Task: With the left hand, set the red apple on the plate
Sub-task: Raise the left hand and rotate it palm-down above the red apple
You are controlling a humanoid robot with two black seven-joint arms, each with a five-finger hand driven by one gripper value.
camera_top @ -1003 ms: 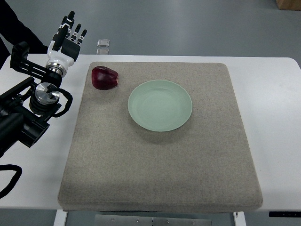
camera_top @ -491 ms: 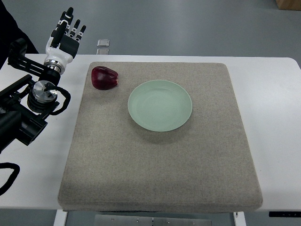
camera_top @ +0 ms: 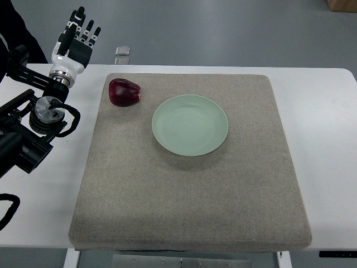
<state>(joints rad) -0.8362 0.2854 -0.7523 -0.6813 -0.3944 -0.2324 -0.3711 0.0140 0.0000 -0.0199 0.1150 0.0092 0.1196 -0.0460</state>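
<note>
**Apple parked on the mat, left hand up at the far-left corner**

Top view: the red apple point(camera_top: 124, 92) sits on the grey felt mat point(camera_top: 189, 190), in the mat's far-left corner. It's dark red, sitting on its own, nothing touching it. Just to its right and a bit nearer is the pale green plate point(camera_top: 190, 125), with nothing on it, roughly centred across the mat's far half. Apple and plate are close but clearly apart, there's a strip of mat between them.

The left hand point(camera_top: 76, 42) is out past the far-left edge of the white table point(camera_top: 329, 139), left of the apple and well clear of it. Its fingers point(camera_top: 81, 28) are stretched out straight, pointing away toward the far side, slightly fanned, holding nothing. The black arm runs back from it toward the near left edge of the picture.

On the grey floor beyond the table there's a small square silvery thing point(camera_top: 122, 51), too small to tell what it is.
</note>
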